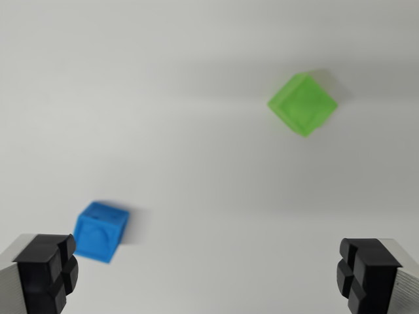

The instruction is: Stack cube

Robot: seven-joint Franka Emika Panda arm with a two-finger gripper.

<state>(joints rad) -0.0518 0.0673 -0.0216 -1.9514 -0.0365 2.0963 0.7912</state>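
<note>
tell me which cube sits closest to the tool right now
The blue cube, low on the wrist view's left, right beside one finger of the open tool. The green cube sits far off, upper right.

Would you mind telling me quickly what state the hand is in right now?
Hand: open, fingers wide apart, holding nothing; the blue cube and green cube both sit free on the table.

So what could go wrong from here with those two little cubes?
The blue cube sits close to one finger pad, off-centre from the open gripper, so a descent might knock it aside. The green cube lies apart and turned at an angle, so stacking could end up crooked. The picture is blurred, so positions are uncertain.
</note>
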